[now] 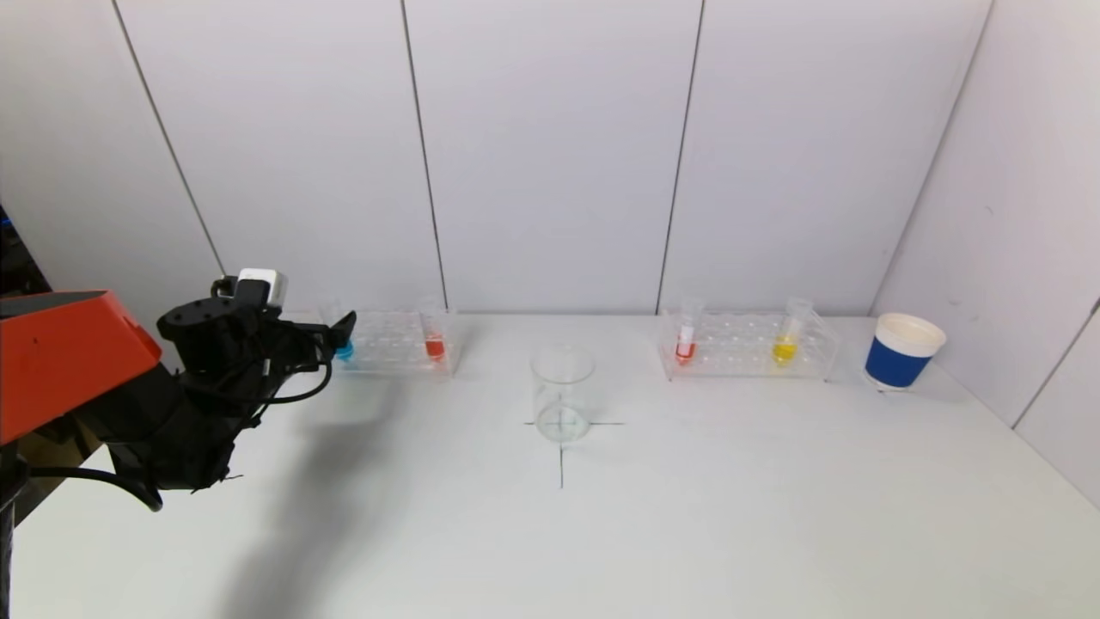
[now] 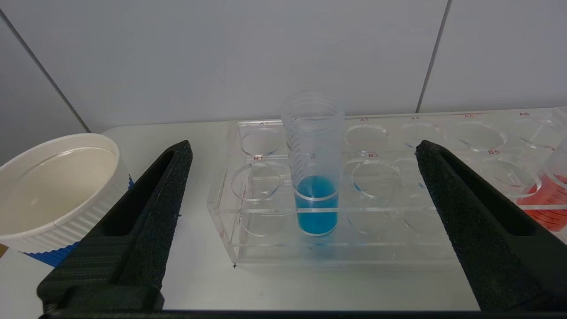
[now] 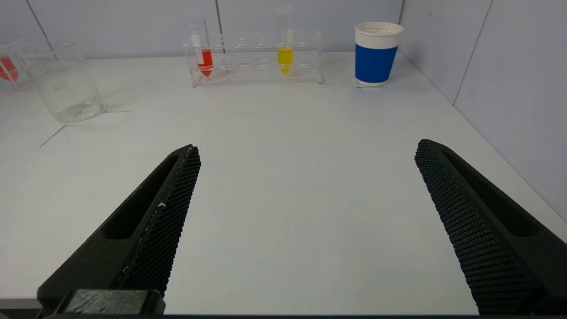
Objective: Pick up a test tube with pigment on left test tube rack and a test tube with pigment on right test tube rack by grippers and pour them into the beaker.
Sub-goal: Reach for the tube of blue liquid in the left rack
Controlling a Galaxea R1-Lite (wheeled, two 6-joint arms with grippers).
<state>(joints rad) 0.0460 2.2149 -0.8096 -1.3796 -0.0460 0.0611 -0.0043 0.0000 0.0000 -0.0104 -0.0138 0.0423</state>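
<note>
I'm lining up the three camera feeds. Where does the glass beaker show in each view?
Head view: beaker at table centre, on the black cross mark, between the two racks.
Left wrist view: not in it.
Right wrist view: beaker at the far left edge.
Shared landmark: the red tube of the right rack.

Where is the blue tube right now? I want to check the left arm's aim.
In the head view the blue tube stands at the left end of the left rack, just beyond the open left gripper.
</note>
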